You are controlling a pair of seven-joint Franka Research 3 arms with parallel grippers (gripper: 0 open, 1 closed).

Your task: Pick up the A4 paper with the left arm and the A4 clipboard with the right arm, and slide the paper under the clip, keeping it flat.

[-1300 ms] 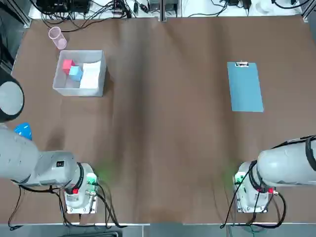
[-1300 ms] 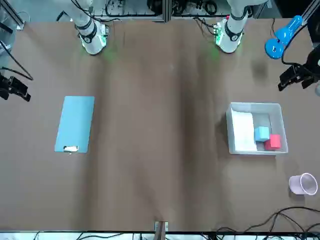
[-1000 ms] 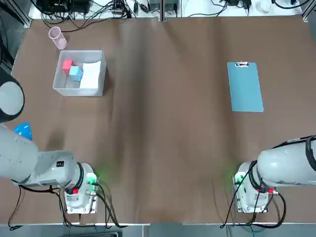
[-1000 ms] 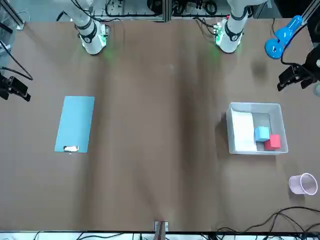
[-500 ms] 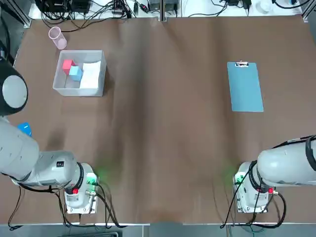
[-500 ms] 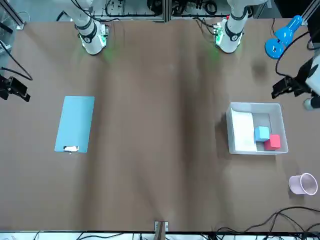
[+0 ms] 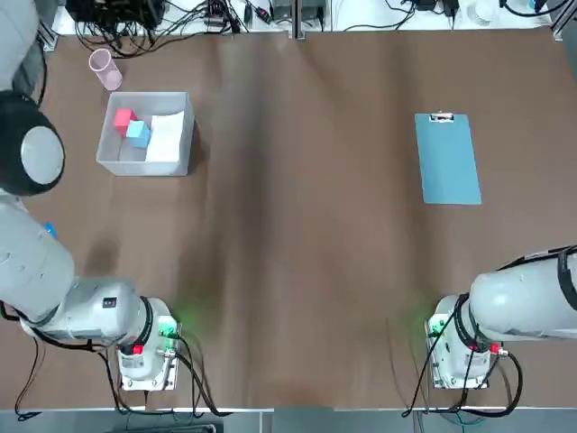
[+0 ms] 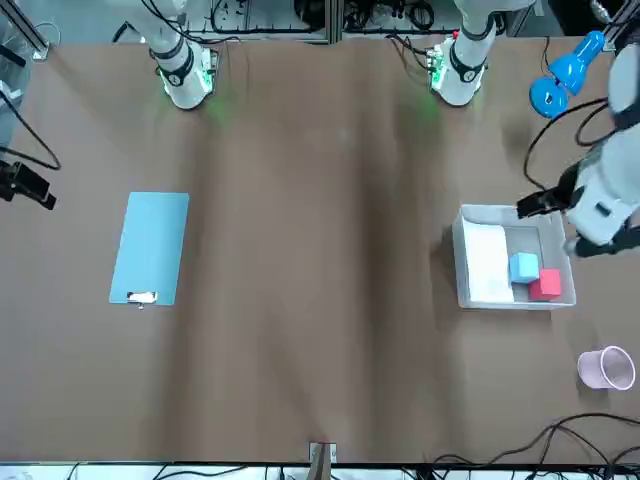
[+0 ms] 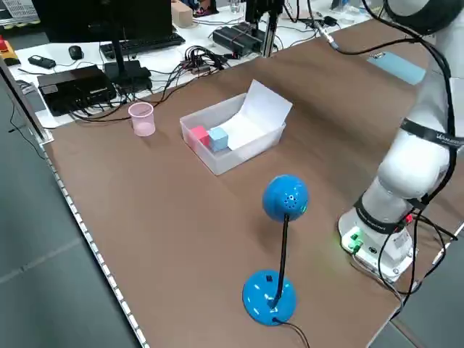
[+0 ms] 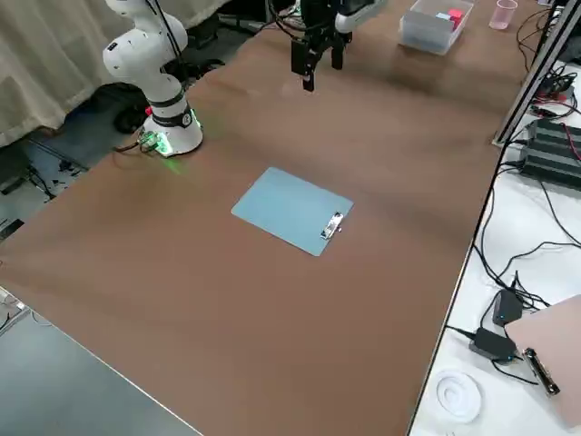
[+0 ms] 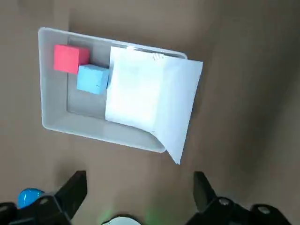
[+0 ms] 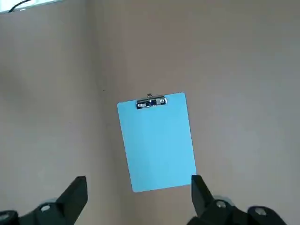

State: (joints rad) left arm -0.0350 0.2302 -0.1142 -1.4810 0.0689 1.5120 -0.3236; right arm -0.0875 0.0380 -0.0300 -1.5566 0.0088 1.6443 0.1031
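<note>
The A4 paper [image 11: 150, 101] is a white sheet leaning curved inside a clear bin [image 7: 144, 167] at the far left of the table. My left gripper [image 11: 136, 188] hangs open above the table on the robot's side of that bin, holding nothing, beside the bin's edge [image 8: 562, 226] in the front view. The A4 clipboard [image 7: 448, 160] lies flat at the far right, light blue, with its clip [image 7: 441, 117] on the far short edge. High above the board's near end my right gripper [image 12: 136, 194] stands open and holds nothing, clear of the board [image 10: 290, 209].
A red block [image 7: 123, 118] and a blue block [image 7: 137, 133] share the bin with the sheet. A pink cup [image 7: 104, 69] stands behind it. A blue desk lamp [image 9: 283, 246] stands near the left arm's base. Cables run along the far edge.
My left arm has come down until its gripper hangs beside the bin. The right gripper has barely shifted. Paper and clipboard lie as before.
</note>
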